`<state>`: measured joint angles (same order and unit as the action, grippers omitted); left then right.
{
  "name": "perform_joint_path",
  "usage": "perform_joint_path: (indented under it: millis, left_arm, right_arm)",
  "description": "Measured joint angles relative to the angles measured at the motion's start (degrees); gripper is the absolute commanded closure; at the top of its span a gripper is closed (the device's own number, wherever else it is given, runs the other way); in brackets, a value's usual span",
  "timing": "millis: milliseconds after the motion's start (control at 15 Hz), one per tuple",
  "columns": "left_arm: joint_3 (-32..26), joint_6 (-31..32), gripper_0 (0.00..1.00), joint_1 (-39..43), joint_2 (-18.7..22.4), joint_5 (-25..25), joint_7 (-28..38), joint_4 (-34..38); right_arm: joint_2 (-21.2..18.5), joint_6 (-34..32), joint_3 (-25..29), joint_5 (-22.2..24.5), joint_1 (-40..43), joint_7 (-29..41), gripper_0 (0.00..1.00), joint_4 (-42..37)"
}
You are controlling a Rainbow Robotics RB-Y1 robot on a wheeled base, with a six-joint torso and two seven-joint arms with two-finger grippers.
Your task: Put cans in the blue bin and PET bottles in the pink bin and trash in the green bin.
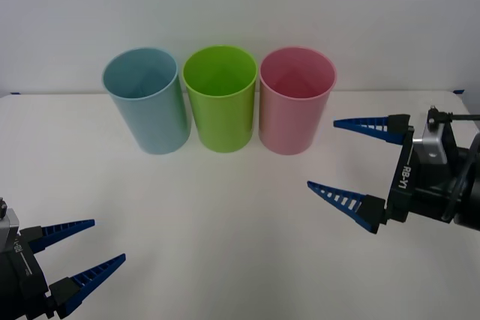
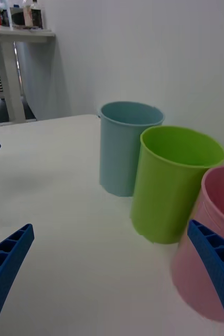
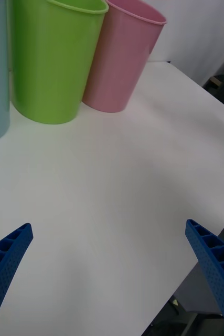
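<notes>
Left gripper [image 1: 99,243] low at near corner, fingers spread and empty, right gripper [image 1: 337,157] beside pink bin [image 1: 295,100], fingers wide and empty, green bin [image 1: 220,97] between pink and blue bin [image 1: 147,99], white surface [image 1: 225,222]

Black right tool [image 1: 337,155] marked "RB-Y1" carries 2 blue ribbed fingers [image 1: 341,200].

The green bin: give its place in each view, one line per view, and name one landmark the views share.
Front view: the green bin stands in the middle of the row at the back of the table, blue bin on its left, pink bin on its right.
Right wrist view: right of centre, between the two.
Left wrist view: upper part, beside the pink bin.
Shared landmark: the pink bin next to it.
</notes>
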<state>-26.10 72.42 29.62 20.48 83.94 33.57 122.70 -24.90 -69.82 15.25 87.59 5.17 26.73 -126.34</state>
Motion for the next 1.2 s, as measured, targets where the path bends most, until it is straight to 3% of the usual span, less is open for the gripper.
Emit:
perform_joint_path:
  millis: [267, 600, 1200]
  left_arm:
    - [0.0, 0.0, 0.0, 0.0, 0.0, 0.0, 0.0, 0.0]
    - [0.0, 0.0, 0.0, 0.0, 0.0, 0.0, 0.0, 0.0]
    - [0.0, 0.0, 0.0, 0.0, 0.0, 0.0, 0.0, 0.0]
  right_arm:
    - [-0.04, -0.41, 1.81, -0.56, 8.45, -7.14, 0.0, 0.01]
    - [-0.13, -2.9, 4.12, -3.01, 15.48, -10.2, 0.0, 0.19]
    - [-0.14, -8.29, 6.81, -2.83, 16.8, -11.72, 0.0, 0.81]
